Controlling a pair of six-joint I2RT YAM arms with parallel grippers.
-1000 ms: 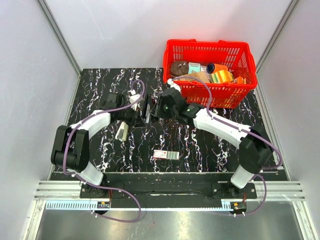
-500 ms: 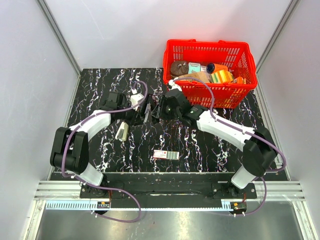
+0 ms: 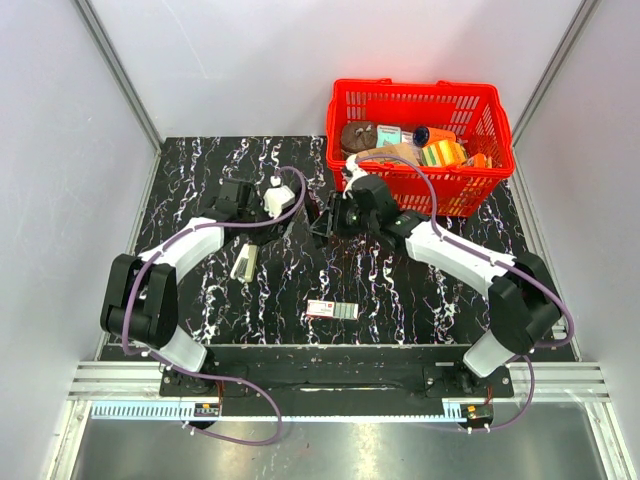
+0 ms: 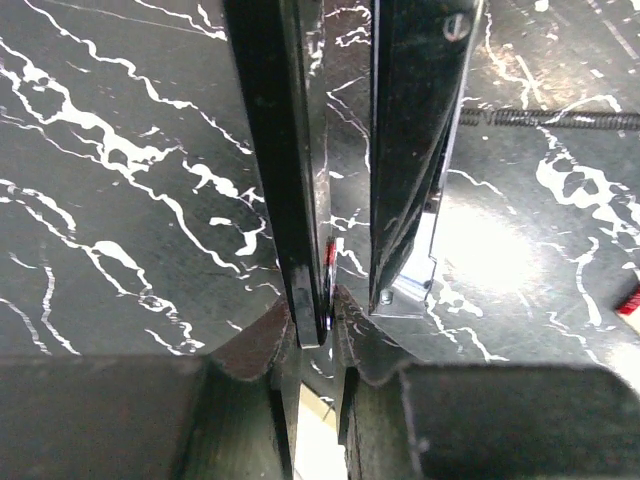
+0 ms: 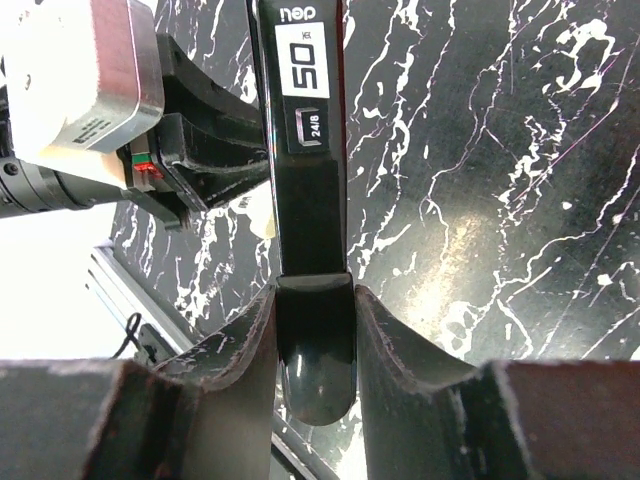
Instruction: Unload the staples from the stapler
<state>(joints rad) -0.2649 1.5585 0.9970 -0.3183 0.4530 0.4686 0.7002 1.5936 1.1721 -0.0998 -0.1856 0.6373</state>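
The black stapler (image 3: 312, 214) hangs opened above the marble table between both grippers. My left gripper (image 4: 325, 320) is shut on a thin black plate of the stapler (image 4: 288, 150), and a second black arm (image 4: 420, 140) runs beside it. A thin coiled spring (image 4: 545, 117) stretches from that arm to the right. My right gripper (image 5: 315, 330) is shut on the rounded end of the stapler's top arm (image 5: 305, 200), which carries a white "50" label. From above, the left gripper (image 3: 298, 210) and right gripper (image 3: 327, 217) face each other. The staples are hidden.
A red basket (image 3: 417, 192) with mixed items stands at the back right, close behind the right wrist. A pale oblong object (image 3: 243, 262) lies left of centre. A small red and white box (image 3: 332, 309) lies nearer the front. Grey walls close in both sides.
The right gripper has moved a little to the right and slightly toward the front, while the left gripper has tilted nearly in place. Each grip is unchanged.
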